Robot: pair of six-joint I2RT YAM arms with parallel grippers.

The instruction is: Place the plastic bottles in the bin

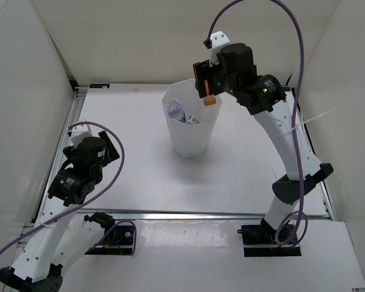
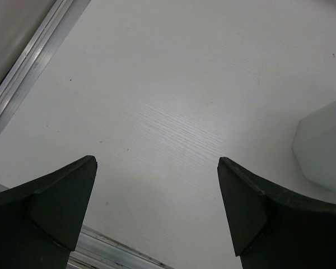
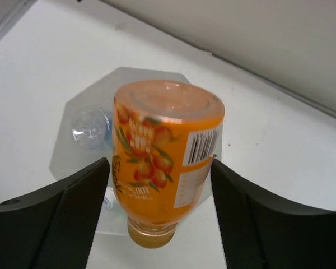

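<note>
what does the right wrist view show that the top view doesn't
Only the right wrist: the orange bottle's fruit label and barcode, and a look straight down into the bin. Only the top: the left arm and right arm whole, and the bin's full height. Both: the orange bottle between the right pincer's fingers above the bin, and a clear bottle lying inside it.

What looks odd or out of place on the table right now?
Nothing stands out. The orange bottle is between the right gripper's fingers, above the bin. The bin stands upright with other bottles inside. No spill or damage shows.
</note>
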